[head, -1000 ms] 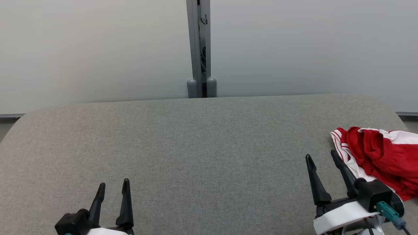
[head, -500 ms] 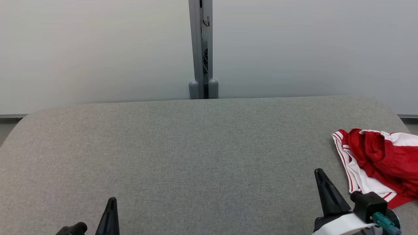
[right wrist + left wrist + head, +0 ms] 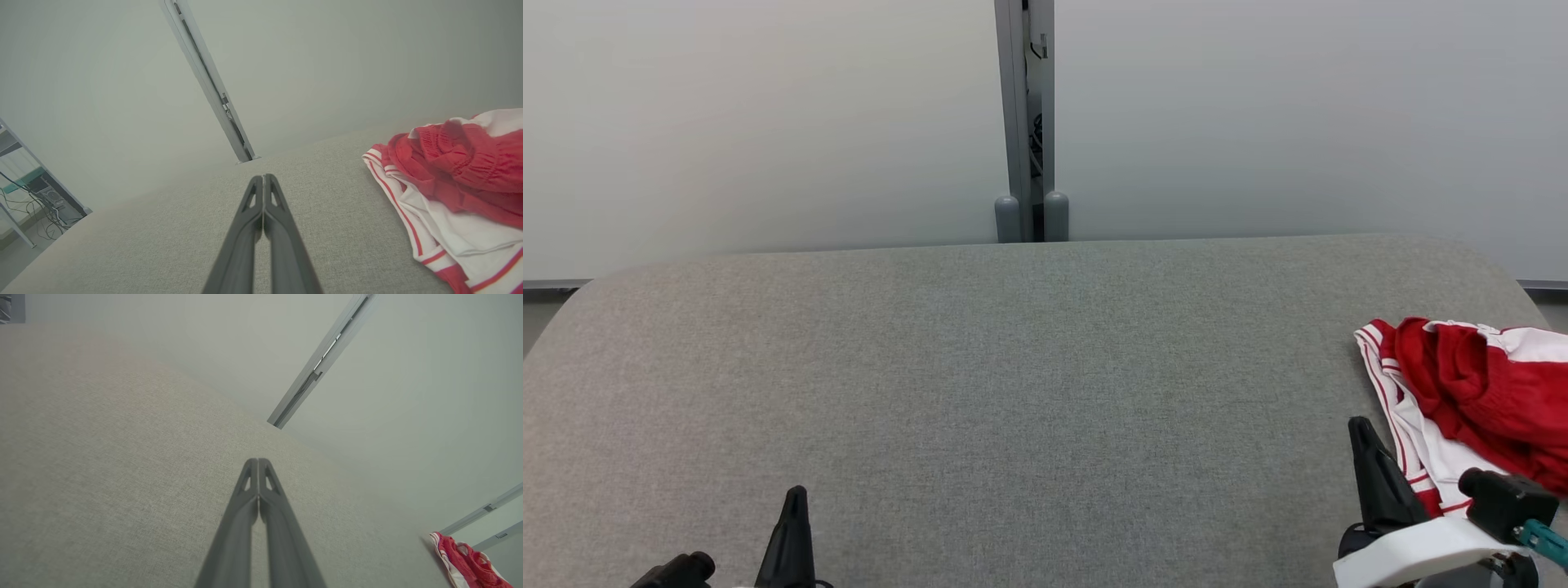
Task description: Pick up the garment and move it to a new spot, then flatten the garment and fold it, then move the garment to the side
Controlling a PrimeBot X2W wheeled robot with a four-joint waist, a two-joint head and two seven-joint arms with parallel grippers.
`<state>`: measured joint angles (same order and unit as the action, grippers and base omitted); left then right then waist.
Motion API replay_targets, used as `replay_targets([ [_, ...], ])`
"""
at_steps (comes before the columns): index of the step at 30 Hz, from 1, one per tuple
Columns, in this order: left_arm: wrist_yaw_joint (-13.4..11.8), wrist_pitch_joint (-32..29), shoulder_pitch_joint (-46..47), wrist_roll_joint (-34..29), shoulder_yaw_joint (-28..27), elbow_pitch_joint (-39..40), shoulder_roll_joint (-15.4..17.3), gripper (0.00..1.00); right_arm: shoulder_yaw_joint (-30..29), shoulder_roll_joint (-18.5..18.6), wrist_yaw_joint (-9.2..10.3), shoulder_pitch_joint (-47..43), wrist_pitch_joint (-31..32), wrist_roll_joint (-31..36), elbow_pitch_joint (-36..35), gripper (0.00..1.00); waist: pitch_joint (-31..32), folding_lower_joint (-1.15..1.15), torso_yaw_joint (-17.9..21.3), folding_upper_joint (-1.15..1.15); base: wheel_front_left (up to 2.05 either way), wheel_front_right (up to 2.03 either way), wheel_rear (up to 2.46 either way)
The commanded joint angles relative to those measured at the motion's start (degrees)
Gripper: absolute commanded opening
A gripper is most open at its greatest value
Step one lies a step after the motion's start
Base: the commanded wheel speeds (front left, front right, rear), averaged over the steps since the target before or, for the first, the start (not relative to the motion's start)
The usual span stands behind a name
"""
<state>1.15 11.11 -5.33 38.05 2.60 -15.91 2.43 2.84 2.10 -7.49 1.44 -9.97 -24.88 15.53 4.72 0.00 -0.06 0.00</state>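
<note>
Left pincer (image 3: 795,493) is clenched, fingers pressed flat together, holding nothing. It sits low at the near-left of the bench (image 3: 1013,367), tips pointing away over grey fabric.

Right pincer (image 3: 1357,425) is also clenched and holding nothing, at the near-right. It's just beside the garment (image 3: 1462,384); the right wrist view shows a strip of bench between them.

The garment is red with white panels and red-white striped trim, crumpled in a heap at the bench's right edge and partly cut off by the head view's border. A gathered elastic band shows on the red part. It's well apart from the left pincer.

Behind the bench are pale wall panels (image 3: 768,122) with a grey post (image 3: 1023,122) at their joint.
</note>
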Motion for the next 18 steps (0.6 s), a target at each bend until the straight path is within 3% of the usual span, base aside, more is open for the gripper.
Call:
replay_targets([
  [1,0.52,-0.33,2.29,1.66,-0.45,1.1,0.18,0.0,-0.54,0.38,0.0,1.11,0.55,-2.05,-1.27,0.0,-0.04,0.0,0.0,0.0,0.0,0.0,0.0],
  [18,1.95,-3.43,3.78,14.22,-1.26,2.23,0.26,0.0,-3.74,0.57,0.0,1.09,5.2,-17.53,-2.3,0.0,-0.8,0.0,0.01,0.0,0.0,0.0,0.0],
])
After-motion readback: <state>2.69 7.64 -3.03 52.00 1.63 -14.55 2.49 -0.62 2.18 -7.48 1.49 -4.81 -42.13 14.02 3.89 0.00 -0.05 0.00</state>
